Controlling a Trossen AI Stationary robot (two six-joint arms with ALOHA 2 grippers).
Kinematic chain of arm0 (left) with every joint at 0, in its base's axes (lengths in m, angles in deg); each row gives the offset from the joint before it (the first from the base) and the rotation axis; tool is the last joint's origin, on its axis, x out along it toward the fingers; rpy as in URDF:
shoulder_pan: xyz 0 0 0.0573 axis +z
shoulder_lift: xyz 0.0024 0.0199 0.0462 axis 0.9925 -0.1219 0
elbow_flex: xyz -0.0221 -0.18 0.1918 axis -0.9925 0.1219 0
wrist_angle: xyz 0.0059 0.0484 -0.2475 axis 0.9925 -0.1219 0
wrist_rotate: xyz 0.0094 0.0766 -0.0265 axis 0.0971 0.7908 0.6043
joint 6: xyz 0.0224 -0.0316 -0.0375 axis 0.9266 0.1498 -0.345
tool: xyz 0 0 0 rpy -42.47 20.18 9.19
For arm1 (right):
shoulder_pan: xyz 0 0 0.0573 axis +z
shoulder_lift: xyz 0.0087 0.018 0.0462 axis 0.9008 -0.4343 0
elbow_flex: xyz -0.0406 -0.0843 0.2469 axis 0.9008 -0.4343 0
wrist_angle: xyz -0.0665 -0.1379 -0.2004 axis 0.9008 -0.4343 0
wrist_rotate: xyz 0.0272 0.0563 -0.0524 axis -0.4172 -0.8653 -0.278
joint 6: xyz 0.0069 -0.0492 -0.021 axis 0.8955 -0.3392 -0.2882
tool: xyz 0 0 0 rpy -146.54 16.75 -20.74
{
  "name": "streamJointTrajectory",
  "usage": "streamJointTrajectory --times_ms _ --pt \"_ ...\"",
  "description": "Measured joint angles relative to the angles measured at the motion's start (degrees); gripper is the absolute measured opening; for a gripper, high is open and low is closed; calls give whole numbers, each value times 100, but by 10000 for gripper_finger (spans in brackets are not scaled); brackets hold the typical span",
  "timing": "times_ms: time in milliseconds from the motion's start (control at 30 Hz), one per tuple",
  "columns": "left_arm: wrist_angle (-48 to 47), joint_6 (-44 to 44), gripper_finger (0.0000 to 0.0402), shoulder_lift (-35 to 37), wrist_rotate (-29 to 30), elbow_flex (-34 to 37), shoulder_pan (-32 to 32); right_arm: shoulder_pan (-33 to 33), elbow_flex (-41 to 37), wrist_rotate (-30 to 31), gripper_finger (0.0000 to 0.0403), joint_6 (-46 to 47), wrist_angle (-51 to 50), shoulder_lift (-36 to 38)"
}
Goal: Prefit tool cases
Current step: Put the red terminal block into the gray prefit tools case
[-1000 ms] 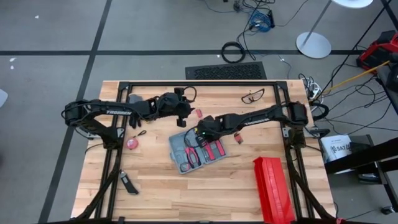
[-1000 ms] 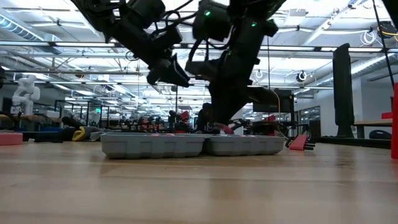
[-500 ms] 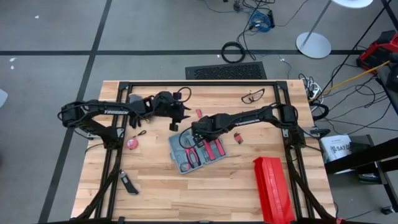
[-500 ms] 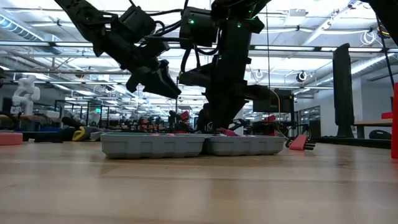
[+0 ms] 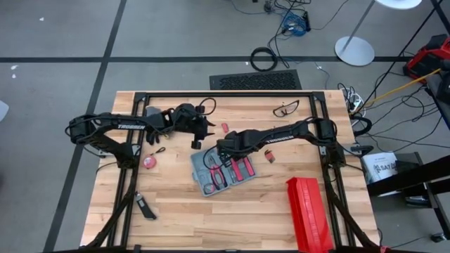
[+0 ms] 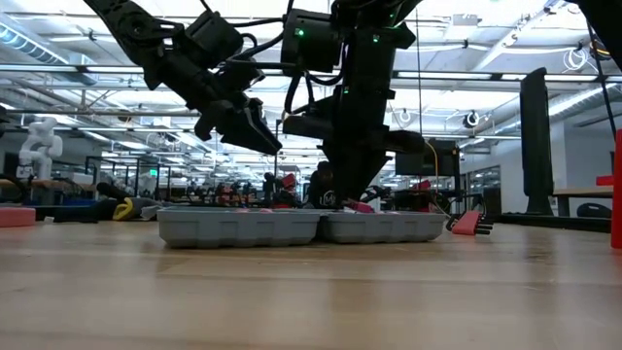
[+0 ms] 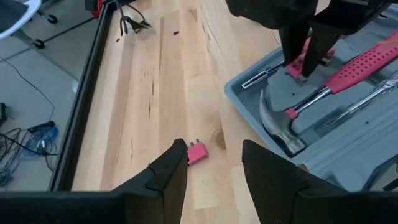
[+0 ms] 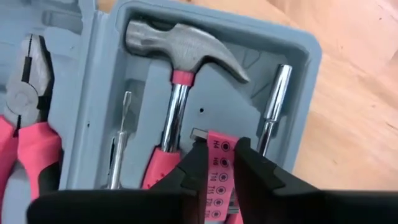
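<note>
High view: the open flat blue-grey plastic tool case point(image 5: 223, 171) lies mid-table.

Left wrist: the left gripper point(image 7: 214, 163) hangs open above the wood beside the case.

Right wrist: the right gripper point(image 8: 216, 163) pinches a pink bit holder point(image 8: 219, 171) inside the case; it should seat squarely before letting go.

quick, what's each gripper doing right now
Left gripper: open, empty, above the table beside the case.
Right gripper: closed on the pink bit holder, down in the case.
</note>
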Motion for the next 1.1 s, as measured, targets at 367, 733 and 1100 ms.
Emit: streamJointTrajectory --times_ms 367,733,1100 --pt "-15 -107 157 0 -2 0 0 15 0 -167 58 2 7 0" --pt "2 -101 157 -2 -2 0 0 37 0 -191 116 -45 176 0" --pt "4 -106 157 -2 0 0 0 61 0 -101 102 -83 192 22"
